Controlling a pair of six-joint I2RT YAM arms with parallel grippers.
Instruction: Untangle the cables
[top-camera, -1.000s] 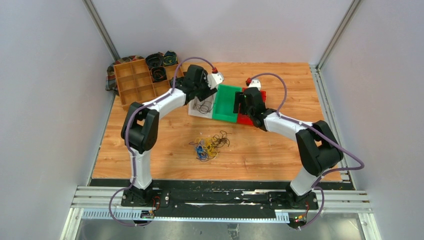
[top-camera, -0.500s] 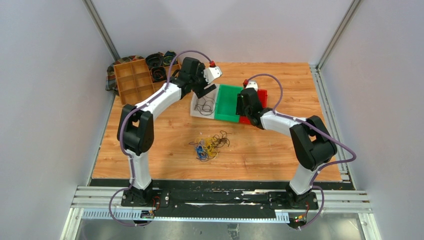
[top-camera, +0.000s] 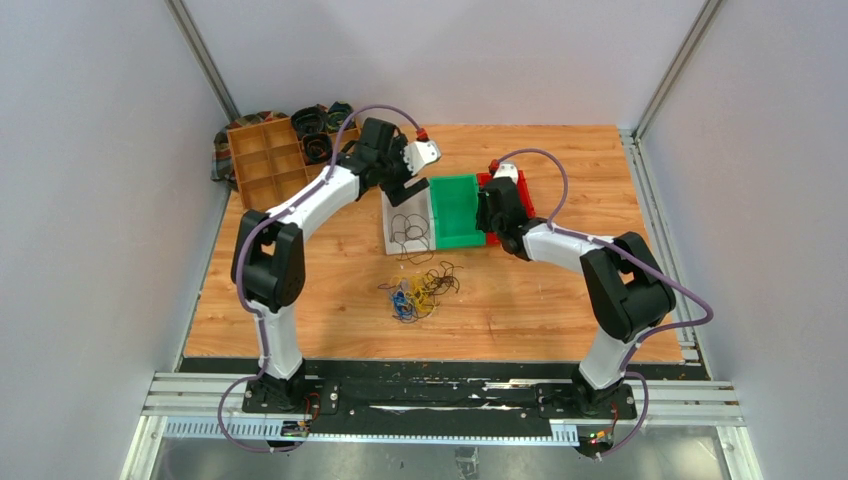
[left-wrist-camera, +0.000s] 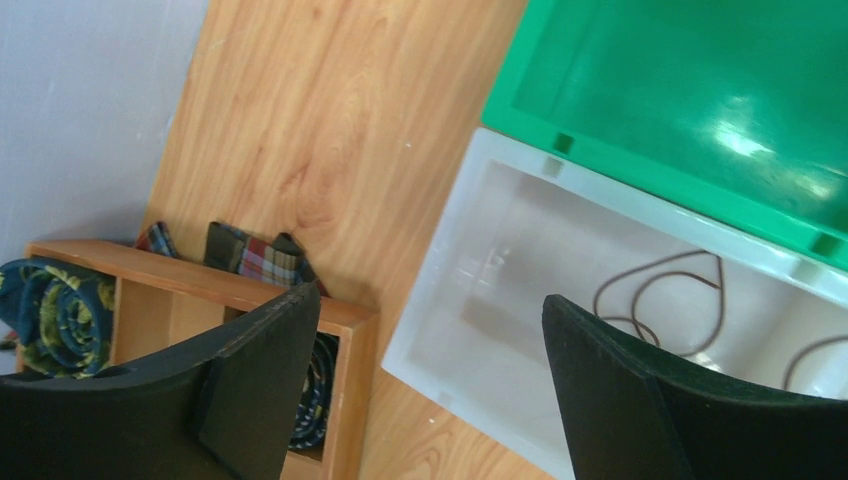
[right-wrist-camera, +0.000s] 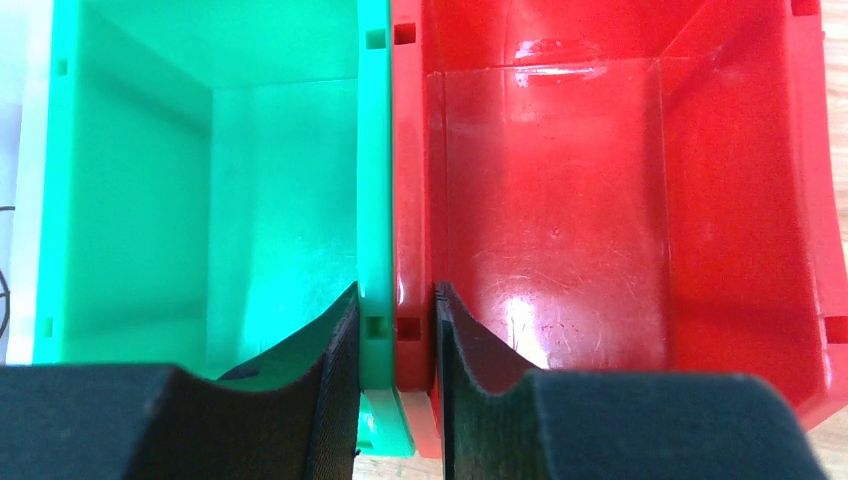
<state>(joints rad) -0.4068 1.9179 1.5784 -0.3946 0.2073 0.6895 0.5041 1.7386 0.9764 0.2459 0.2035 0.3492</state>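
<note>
End effector (right-wrist-camera: 395, 292) (right) tight on bin walls (right-wrist-camera: 373, 150)

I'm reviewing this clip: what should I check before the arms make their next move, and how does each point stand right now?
1. Left claw open and empty above the white bin: ok.
2. Black cable lying in the white bin: ok.
3. Right claw clamped on the touching walls of the green bin and red bin: ok.
4. Green and red bins free of cables, as far as shown: ok.
5. Tangle of yellow, blue and black cables on the table separated: not ok.
6. Black cable fully inside the rim: cannot tell.
</note>
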